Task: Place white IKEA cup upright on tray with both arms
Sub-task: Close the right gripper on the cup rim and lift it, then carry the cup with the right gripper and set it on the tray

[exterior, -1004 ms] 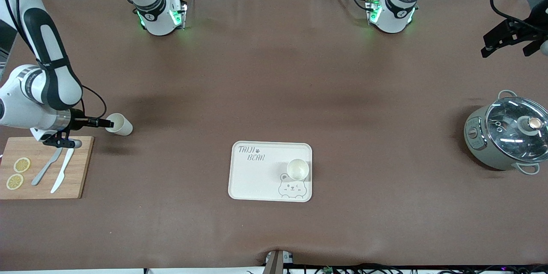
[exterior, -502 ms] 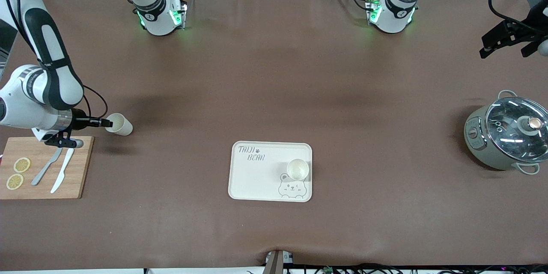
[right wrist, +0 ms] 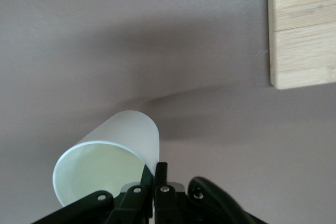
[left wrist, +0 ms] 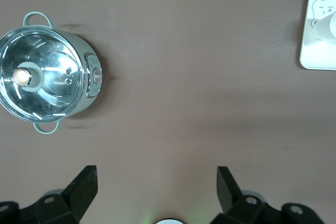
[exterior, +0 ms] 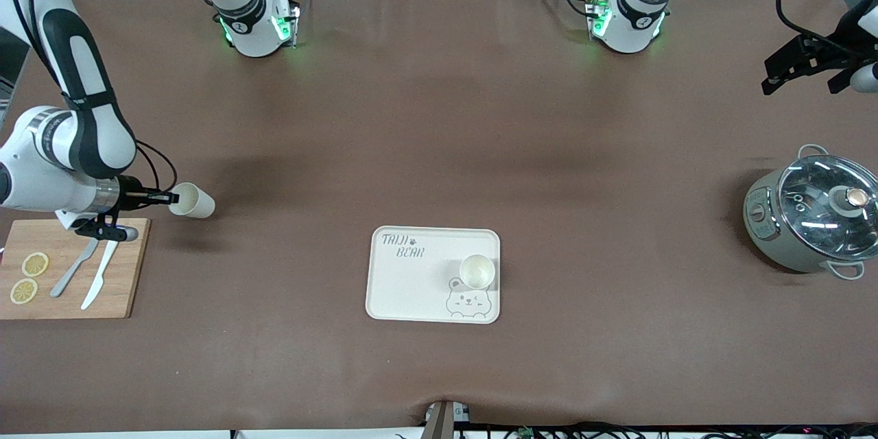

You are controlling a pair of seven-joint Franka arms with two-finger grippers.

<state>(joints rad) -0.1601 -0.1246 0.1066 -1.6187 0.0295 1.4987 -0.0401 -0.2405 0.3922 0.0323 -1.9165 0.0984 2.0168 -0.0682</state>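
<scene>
Here, at the front view's middle left, we see the white paper-like cup on its side, rim pinched by our closed right gripper; the cream bear-printed tray sits lower centre. Our left gripper waits wide open, empty, upper right.

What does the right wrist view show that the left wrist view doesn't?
Only the right wrist view: the right gripper shut on the rim of the lying white cup, with a corner of the wooden cutting board nearby. Only the left wrist view: the open left gripper over bare table, the lidded pot, and an edge of the tray with an upright cup on it. Both share the brown table cover.
</scene>
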